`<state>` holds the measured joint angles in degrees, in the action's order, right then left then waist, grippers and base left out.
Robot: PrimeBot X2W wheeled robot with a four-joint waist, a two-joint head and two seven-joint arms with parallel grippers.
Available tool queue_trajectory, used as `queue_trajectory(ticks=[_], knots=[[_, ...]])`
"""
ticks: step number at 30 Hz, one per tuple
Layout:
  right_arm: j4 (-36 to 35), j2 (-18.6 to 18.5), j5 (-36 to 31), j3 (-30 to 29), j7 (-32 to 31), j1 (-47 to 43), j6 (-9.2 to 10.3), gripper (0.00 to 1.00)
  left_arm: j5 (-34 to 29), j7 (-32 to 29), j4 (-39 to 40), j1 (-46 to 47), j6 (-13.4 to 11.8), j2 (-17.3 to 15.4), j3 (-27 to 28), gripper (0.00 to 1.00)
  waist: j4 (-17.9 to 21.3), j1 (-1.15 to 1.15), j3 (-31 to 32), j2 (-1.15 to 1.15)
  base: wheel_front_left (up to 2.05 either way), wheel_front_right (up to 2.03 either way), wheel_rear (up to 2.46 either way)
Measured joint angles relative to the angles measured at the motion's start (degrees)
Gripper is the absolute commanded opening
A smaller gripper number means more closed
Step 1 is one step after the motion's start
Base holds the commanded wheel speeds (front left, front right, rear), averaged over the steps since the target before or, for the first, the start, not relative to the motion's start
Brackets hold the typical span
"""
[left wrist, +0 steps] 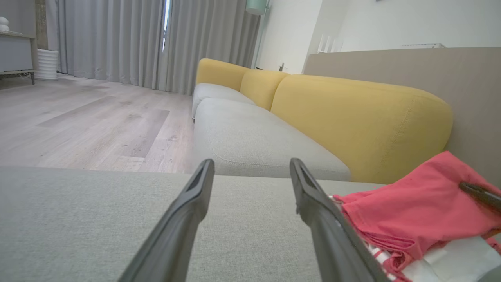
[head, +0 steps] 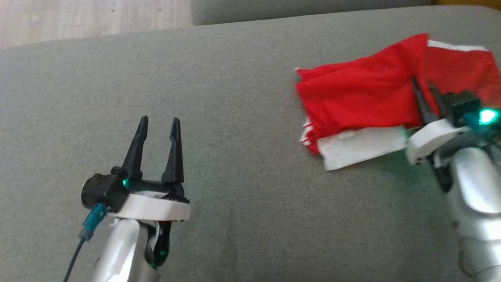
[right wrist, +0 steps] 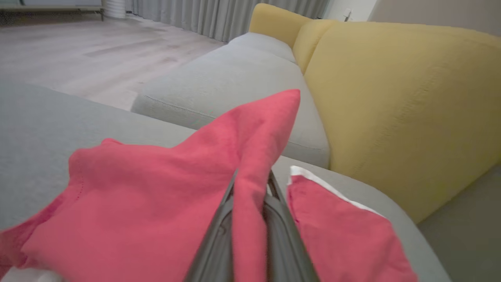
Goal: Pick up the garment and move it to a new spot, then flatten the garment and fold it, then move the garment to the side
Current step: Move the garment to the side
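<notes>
The garment (head: 360, 94) is red with white trim and lies crumpled at the right of the grey cushion (head: 235, 117). My right gripper (head: 422, 88) is shut on a raised fold of the garment (right wrist: 250, 164); in the right wrist view the red cloth is pinched between the two dark fingers (right wrist: 219, 235) and peaks above them. My left gripper (head: 158, 125) hovers open over bare cushion at the lower left, well apart from the cloth, nothing between its fingers. The left wrist view has the garment (left wrist: 415, 203) at its right, beside the left gripper (left wrist: 250, 168).
A second grey seat cushion (left wrist: 250, 141) and yellow backrests (left wrist: 364, 121) lie beyond the work cushion. Wooden floor (head: 78, 19) runs past the cushion's far left edge. Grey curtains (left wrist: 137, 43) hang at the back of the room.
</notes>
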<state>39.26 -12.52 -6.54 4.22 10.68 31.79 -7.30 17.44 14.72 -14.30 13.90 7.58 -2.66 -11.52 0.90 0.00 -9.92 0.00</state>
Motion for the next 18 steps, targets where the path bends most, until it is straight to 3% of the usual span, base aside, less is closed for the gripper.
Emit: queue_trajectory(ticks=[11,18], knots=[[-0.2,-12.5,3.5,-1.9,-4.4,6.7,0.0,0.0,-0.4,0.0,1.4,4.5,0.0,0.1,-2.1,1.0,2.0,0.0,-4.5,0.0,0.0,0.0,0.0],[3.7,-14.2,0.7,-7.4,-6.5,9.8,0.0,0.0,-0.4,0.0,1.5,6.6,0.0,-0.1,-3.4,1.0,2.0,0.01,-8.1,0.0,0.0,0.0,0.0]])
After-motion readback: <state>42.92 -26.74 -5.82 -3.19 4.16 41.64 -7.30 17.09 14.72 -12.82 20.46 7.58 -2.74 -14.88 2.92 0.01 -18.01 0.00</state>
